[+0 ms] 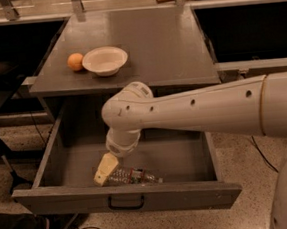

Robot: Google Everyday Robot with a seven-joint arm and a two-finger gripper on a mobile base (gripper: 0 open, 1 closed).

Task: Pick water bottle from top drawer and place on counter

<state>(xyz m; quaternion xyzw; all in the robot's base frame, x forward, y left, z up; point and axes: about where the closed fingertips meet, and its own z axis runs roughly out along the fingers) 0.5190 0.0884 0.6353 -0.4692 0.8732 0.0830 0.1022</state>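
- Down in the top drawer (126, 199), the water bottle (133, 176) lies on its side close to the front wall, with the gripper (107, 169) at its left end; I cannot tell if the gripper is wide or closed.
- The round bottle could roll or slip away, because it looks thin and crinkly.
- Lifted badly, it could bump the counter (167, 44) edge and fall.

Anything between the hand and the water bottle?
Nothing: in the camera view the hand, down in the top drawer, sits right beside the water bottle.
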